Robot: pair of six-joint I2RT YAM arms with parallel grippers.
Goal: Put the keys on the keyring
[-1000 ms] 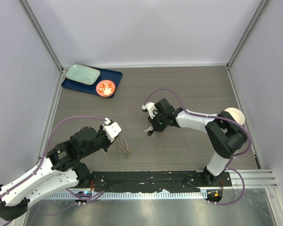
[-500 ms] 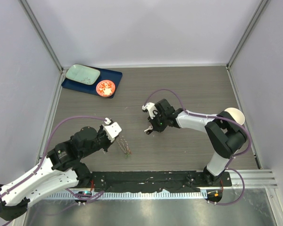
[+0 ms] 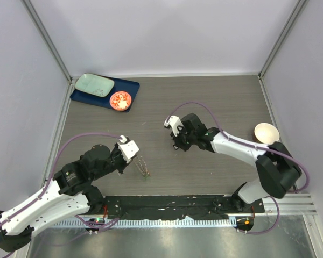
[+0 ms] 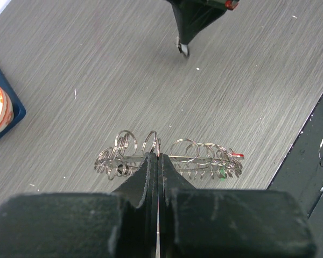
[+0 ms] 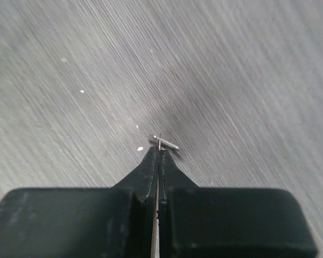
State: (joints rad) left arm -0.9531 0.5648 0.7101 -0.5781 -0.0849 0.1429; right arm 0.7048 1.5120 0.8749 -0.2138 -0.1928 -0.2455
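Note:
The keyring [image 4: 172, 158] is a grey wire ring fringed with small metal loops and keys, seen edge-on in the left wrist view. A red bit [image 4: 236, 155] and a green bit [image 4: 223, 172] sit at its right end. My left gripper [image 4: 158, 156] is shut on the ring's near rim and holds it upright well above the table [image 3: 215, 102]; in the top view the ring [image 3: 144, 167] hangs off the left gripper [image 3: 137, 163]. My right gripper [image 3: 176, 145] is shut on a tiny metal key [image 5: 166, 143] near the table's middle; the key's colour does not show.
A blue tray [image 3: 130, 86] at the back left holds a pale green plate [image 3: 94, 84] and an orange-red dish [image 3: 120, 100]. A white bowl [image 3: 265, 131] stands at the right. A black rail [image 3: 167, 204] runs along the near edge. Walls close three sides.
My right arm swung its elbow to the right, uncovering the white bowl, and its gripper shifted slightly right and back with the key. My left gripper and the ring barely moved.

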